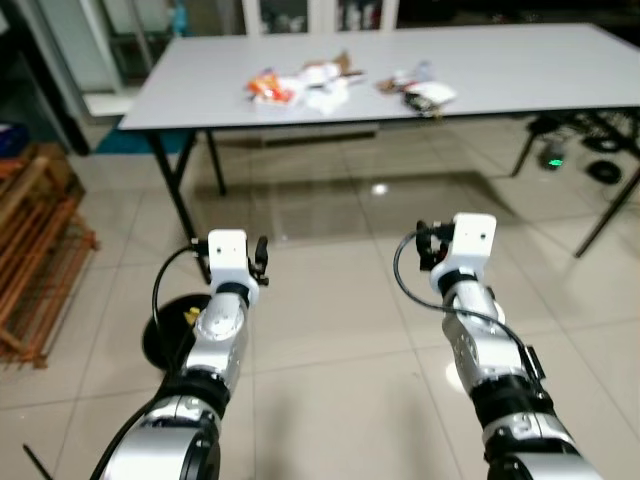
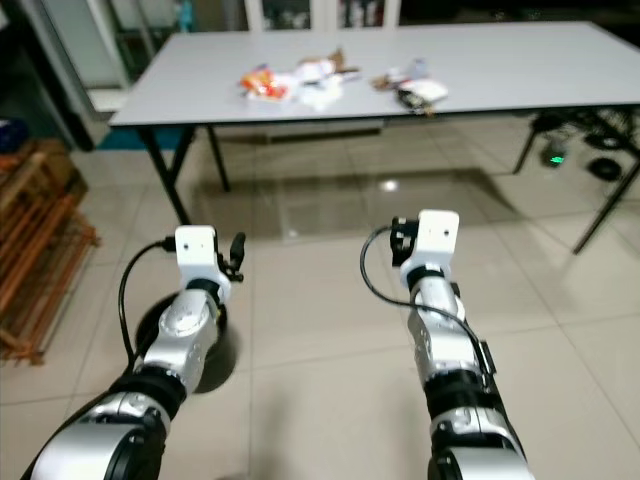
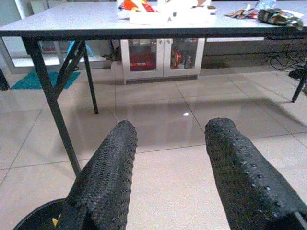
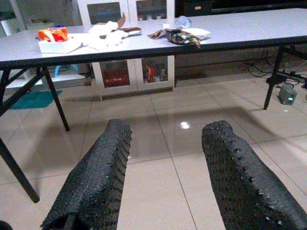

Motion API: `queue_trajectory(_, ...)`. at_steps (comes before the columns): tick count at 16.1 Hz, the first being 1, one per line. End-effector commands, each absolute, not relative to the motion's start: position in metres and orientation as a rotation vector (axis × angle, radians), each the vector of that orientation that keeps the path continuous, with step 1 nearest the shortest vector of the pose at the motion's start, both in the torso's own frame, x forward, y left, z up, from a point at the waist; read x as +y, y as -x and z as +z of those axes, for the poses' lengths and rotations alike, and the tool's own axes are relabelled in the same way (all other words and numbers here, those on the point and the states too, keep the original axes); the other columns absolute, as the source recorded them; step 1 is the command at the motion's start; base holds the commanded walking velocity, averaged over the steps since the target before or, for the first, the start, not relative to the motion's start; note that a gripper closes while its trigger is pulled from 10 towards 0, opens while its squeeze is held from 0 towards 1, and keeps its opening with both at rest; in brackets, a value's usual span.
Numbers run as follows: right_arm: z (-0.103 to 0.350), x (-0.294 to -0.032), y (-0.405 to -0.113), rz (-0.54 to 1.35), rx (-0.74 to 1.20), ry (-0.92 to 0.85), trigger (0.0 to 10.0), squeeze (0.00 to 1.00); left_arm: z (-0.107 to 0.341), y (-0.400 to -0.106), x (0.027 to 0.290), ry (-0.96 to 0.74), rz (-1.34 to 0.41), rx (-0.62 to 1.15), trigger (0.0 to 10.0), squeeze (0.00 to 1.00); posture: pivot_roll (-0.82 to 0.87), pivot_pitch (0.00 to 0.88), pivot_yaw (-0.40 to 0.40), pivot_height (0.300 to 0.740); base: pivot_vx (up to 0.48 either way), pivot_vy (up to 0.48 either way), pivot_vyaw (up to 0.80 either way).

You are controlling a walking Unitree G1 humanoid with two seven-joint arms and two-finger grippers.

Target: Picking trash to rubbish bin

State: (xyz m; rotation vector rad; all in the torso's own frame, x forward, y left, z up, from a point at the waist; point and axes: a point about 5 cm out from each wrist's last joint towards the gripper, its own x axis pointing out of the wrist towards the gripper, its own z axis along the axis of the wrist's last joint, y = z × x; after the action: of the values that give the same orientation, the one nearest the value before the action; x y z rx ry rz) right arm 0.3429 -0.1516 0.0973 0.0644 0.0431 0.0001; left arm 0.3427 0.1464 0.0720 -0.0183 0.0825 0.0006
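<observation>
A pile of trash lies on the front middle of a long grey table [image 1: 520,70]: an orange wrapper [image 1: 268,88], crumpled white paper [image 1: 322,90] and a dark wrapper [image 1: 425,96]. A black round rubbish bin [image 1: 160,335] stands on the tiled floor just left of my left arm. Both arms are held out low in front of me, well short of the table. My left gripper [image 3: 168,143] is open and holds nothing. My right gripper [image 4: 165,143] is open and holds nothing too.
A wooden rack [image 1: 35,250] stands at the far left. Black table legs [image 1: 175,195] slant down at the table's left end. Cables and a device with a green light [image 1: 552,157] lie under its right end. A white cabinet [image 3: 163,60] stands behind the table.
</observation>
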Motion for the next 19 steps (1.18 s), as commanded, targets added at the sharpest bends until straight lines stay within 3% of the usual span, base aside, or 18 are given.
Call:
queue_trajectory(1, 0.1029, -0.1433, -0.3453, 0.022, 0.028, -0.082, 10.0, 0.0, 0.0744, -0.345, 0.153, 0.011, 0.011, 0.087, 10.0, 0.0, -0.01, 0.0, 0.036, 0.74, 0.0, 0.0, 0.0)
queue_trajectory(12, 0.1002, -0.1424, -0.3445, 0.025, 0.044, -0.097, 10.0, 0.0, 0.0766, -0.3462, 0.1543, -0.01, 0.016, 0.082, 10.0, 0.0, -0.01, 0.0, 0.036, 0.74, 0.301, 0.0, 0.0)
queue_trajectory(16, 0.1003, -0.1423, -0.3448, 0.028, 0.048, -0.095, 10.0, 0.0, 0.0775, -0.3463, 0.1543, -0.011, 0.019, 0.077, 10.0, 0.0, 0.0, 0.0, 0.031, 0.74, 0.336, 0.0, -0.74)
queue_trajectory(19, 0.0993, -0.1416, -0.3447, 0.031, 0.055, -0.086, 10.0, 0.0, 0.0778, -0.3462, 0.155, -0.016, 0.021, 0.074, 10.0, 0.0, 0.0, 0.001, 0.028, 0.74, 0.341, 0.0, 0.0)
